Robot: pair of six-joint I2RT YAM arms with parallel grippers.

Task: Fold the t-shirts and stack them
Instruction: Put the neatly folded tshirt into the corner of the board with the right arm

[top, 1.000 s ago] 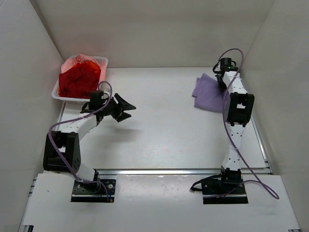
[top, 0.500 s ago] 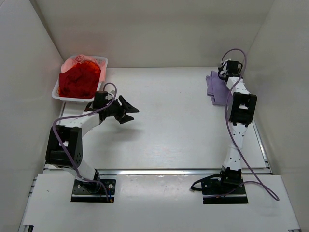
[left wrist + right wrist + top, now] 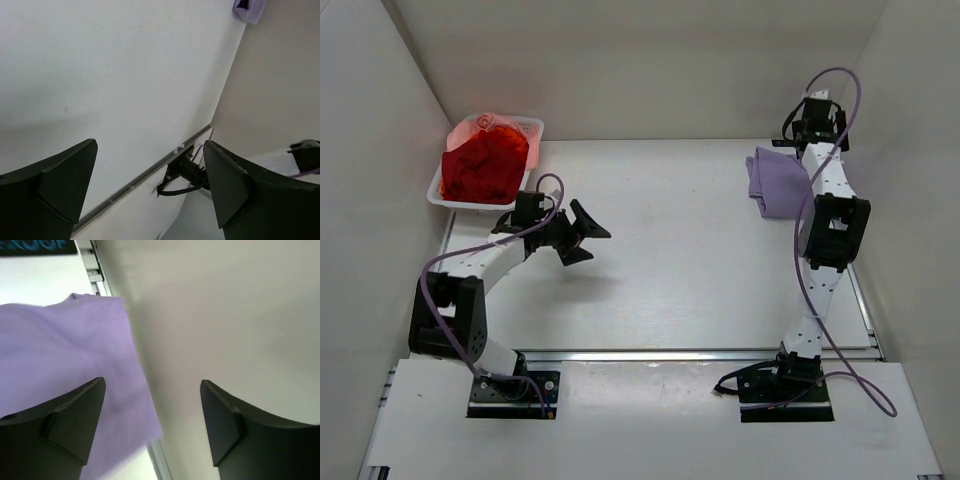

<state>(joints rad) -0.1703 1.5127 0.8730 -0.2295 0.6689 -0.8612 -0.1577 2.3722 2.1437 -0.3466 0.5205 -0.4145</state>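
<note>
A lavender t-shirt (image 3: 776, 180) lies folded on the table at the far right; it fills the left of the right wrist view (image 3: 65, 350). My right gripper (image 3: 152, 381) is open and empty, raised above the shirt's far edge, close to the right wall. A deep red t-shirt (image 3: 485, 165) is bunched in the white basket (image 3: 534, 129) at the back left, with pale pink cloth (image 3: 480, 123) behind it. My left gripper (image 3: 592, 240) hangs open and empty over bare table just right of the basket. Its fingers (image 3: 65, 175) frame the table, the metal rail and a black arm base.
White walls close in the table on the left, back and right. A metal rail (image 3: 690, 353) runs along the near edge by the arm bases. The right arm (image 3: 832, 225) stands tall along the right wall.
My right gripper has opened, let go of the lavender shirt and risen toward the back right corner. The shirt now lies in a narrower fold. My left gripper has opened wider and stayed about where it was.
</note>
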